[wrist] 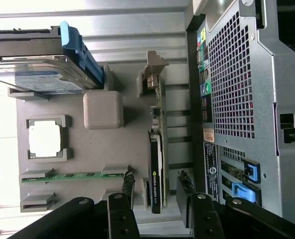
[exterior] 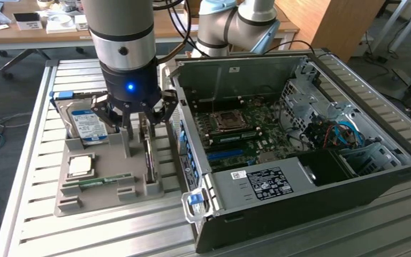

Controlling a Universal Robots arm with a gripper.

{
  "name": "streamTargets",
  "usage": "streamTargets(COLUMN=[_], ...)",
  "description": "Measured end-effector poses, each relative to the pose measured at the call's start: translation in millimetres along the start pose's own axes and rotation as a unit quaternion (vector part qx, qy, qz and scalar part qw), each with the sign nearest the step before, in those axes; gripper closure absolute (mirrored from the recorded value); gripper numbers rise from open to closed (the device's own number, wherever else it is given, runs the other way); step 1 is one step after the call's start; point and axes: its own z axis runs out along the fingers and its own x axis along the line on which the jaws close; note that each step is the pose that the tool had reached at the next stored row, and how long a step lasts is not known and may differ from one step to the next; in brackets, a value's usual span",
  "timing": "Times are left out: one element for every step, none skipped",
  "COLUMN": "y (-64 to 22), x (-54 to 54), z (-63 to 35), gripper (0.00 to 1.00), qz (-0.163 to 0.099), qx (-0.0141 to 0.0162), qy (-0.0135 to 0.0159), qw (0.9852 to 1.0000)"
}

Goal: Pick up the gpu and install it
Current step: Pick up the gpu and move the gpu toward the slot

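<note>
A robot arm's black two-fingered gripper (exterior: 138,126) hangs over a grey moulded parts tray (exterior: 109,188) on a slatted aluminium desk (exterior: 84,230). The gpu (exterior: 149,160), a thin green circuit card with a black cooler and a metal end bracket, stands on its long edge in slots at the side of the tray nearest an open black computer case (exterior: 377,176). In the wrist view, the gripper (wrist: 156,175) has its fingers apart. They hover above the cooler end of the gpu (wrist: 157,154), lined up to either side of it but not yet down around its flat faces, so nothing is held. Elsewhere on the tray lie a silver hard drive (exterior: 88,126) with a blue label, a square silver processor chip (exterior: 82,165) and a small green memory stick (exterior: 98,181). The step in hand looks like the grasp. To do it well, the card should sit evenly between the fingers. The fingers should close squarely on the flat faces, low enough for a firm hold, without tilting the card in its slots or brushing the case wall beside it.
</note>
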Motion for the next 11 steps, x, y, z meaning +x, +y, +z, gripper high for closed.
streamTargets(y=[0.0,0.0,0.0,0.0,-0.1,-0.2,-0.2,-0.2,-0.3,-0.3,-0.3], x=[0.0,0.0,0.0,0.0,0.0,0.0,0.0,0.1,0.1,0.1,0.1], z=[0.0,0.2,0.6,1.1,1.6,2.0,2.5,2.9,3.3,3.7,4.1], gripper=[0.53,0.53,0.53,0.53,0.53,0.53,0.53,0.53,0.53,0.53,0.53], qz=[0.0,0.0,0.0,0.0,0.0,0.0,0.0,0.0,0.0,0.0,0.0], qx=[0.0,0.0,-0.0001,-0.0002,-0.0001,0.0,0.0,0.0,0.0,0.0,0.0], qy=[0.0,0.0,-0.0001,-0.0002,-0.0001,0.0,0.0,0.0,0.0,0.0,0.0], qw=[1.0,1.0,1.0,1.0,1.0,1.0,1.0,1.0,1.0,1.0,1.0])
